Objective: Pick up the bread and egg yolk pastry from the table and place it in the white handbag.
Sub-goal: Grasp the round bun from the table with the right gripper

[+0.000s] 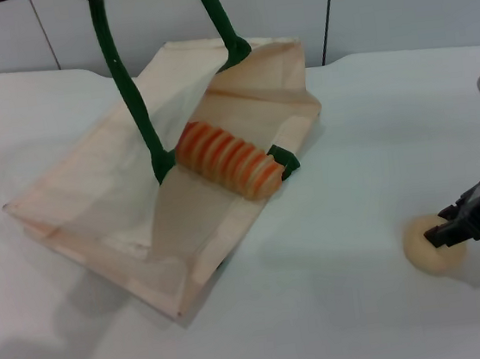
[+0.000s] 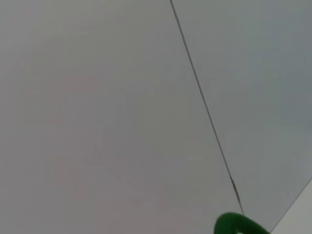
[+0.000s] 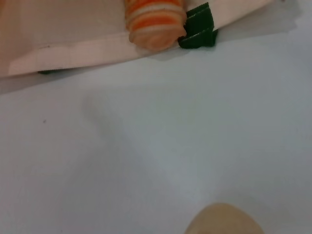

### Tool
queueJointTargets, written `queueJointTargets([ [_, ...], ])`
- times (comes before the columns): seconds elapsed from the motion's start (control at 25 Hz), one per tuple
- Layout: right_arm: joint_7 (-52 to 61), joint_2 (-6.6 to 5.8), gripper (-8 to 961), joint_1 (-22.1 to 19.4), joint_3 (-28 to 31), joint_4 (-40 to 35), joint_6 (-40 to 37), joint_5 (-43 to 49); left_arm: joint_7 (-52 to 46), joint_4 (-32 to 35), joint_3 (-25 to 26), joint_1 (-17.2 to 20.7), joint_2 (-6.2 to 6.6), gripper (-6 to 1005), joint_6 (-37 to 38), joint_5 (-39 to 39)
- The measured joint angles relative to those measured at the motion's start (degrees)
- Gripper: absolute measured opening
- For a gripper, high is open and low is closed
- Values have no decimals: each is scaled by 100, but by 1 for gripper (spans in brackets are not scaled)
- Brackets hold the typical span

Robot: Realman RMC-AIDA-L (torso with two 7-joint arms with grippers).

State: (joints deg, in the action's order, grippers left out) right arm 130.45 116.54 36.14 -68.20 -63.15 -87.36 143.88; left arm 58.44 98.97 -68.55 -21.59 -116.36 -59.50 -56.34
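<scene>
1. Head view: the white handbag [image 1: 97,222] lies on the worktop [image 1: 341,306] with its mouth held open by its green handles [image 1: 131,96], which run up out of frame towards the left gripper; that gripper is not visible, so the state of its jaws cannot be told. The bread [image 1: 227,160] already rests in the handbag's mouth, its long axis running across the opening. The egg yolk pastry [image 1: 432,249] sits on the worktop well apart from the handbag, on its right side. The right gripper [image 1: 454,229] is at the pastry, its jaws spread around the top, apparently not yet pinching it. The right arm is clearly the nearer one.
2. Left wrist view: only a blank wall and a curl of green handle show.
3. Right wrist view: the pastry [image 3: 224,220] lies directly before the camera, with bare worktop between it and the handbag's edge [image 3: 73,51], where the bread's end [image 3: 155,22] pokes out.
</scene>
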Motion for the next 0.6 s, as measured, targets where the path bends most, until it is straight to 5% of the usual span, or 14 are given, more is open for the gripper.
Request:
queueJointTargets([
  [0.6,16,7,309,19,0,-301,-68,-27,0,0,-17,-2,-2,184,0,54],
])
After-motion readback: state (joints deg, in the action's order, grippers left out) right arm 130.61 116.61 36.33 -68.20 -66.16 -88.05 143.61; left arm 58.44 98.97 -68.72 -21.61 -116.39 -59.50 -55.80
